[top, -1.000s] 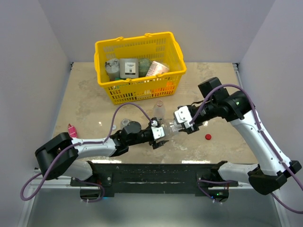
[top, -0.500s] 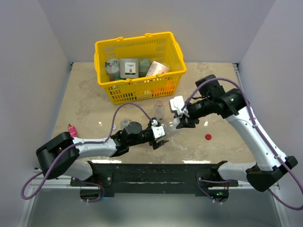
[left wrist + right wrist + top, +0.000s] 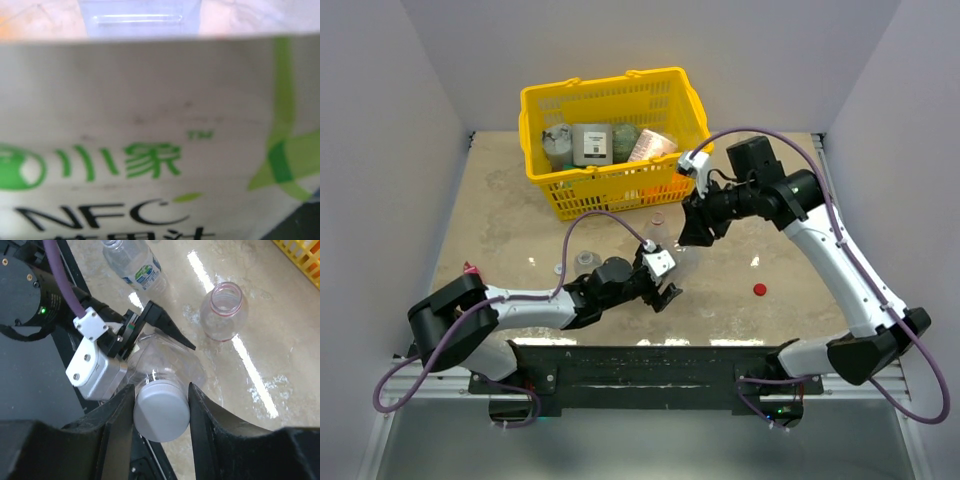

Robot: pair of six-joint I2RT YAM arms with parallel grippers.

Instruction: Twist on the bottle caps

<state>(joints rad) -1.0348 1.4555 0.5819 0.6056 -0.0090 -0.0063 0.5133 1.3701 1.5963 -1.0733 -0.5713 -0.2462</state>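
Seen from above, the right hand (image 3: 692, 230) hangs over the marbled beige desk (image 3: 500, 220), its fingers closed narrowly on a small round white plastic cap (image 3: 161, 412). Close by, at about seven o'clock from it, the left hand (image 3: 663, 280) opens around a large clear plastic bottle (image 3: 170, 362). A small red plastic cap (image 3: 760, 290) lies on the desk at four o'clock from the right hand, well apart.
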